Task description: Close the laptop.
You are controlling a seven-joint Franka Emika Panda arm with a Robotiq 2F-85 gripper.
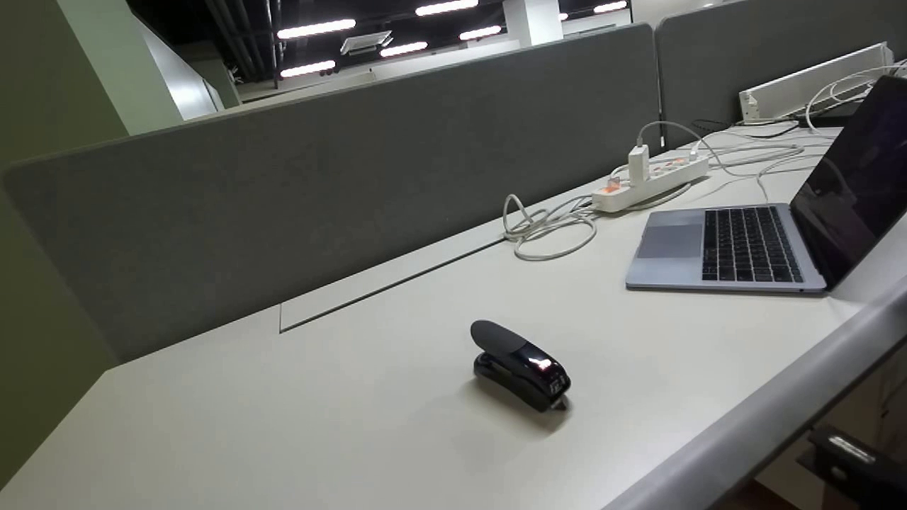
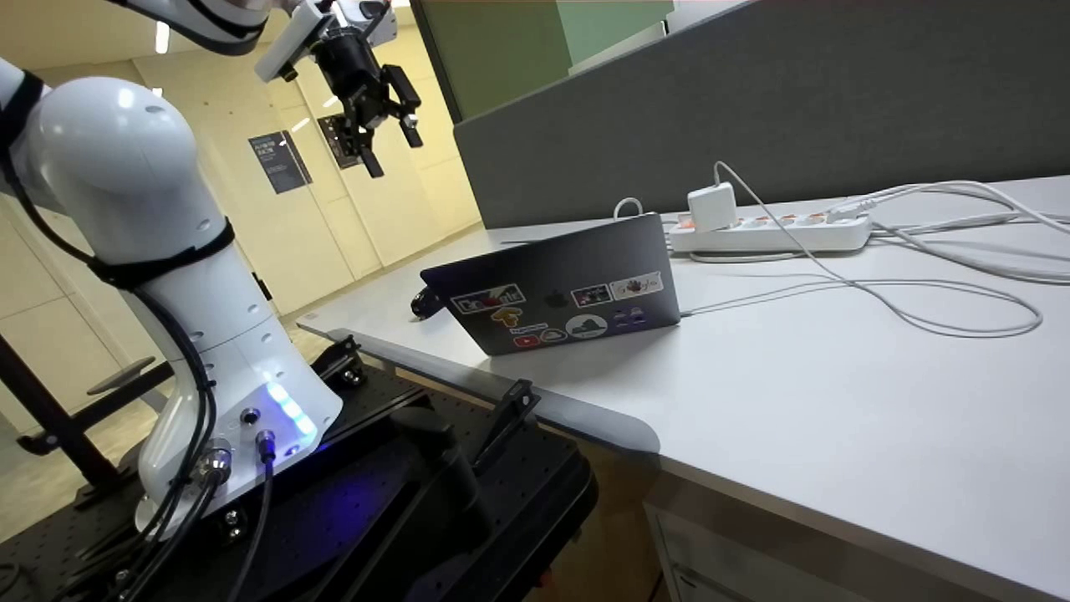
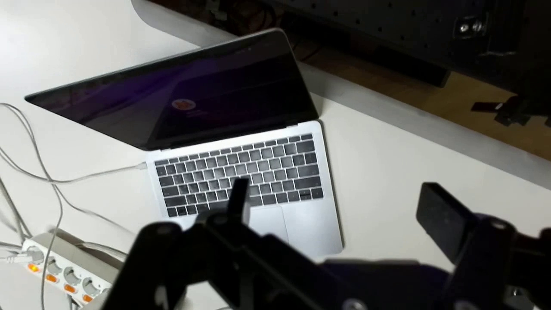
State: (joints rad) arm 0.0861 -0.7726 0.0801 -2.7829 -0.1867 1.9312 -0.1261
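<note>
Laptop is observed on the counter, one rear corner near the edge that faces the robot base; the white power strip is laid nearer the edge along the partition. Lid is raised and leaned back from the keyboard; closing is therefore judged not yet begun: nothing of the fold is done, and the whole swing is left. Gripper is held high, apart from the laptop, its fingers spread, nothing grasped (no contact with the lid is seen in any view). Left, by estimate: fingers to be brought behind the lid's top edge, lid to be tipped over the keyboard, then pressed flat.
</note>
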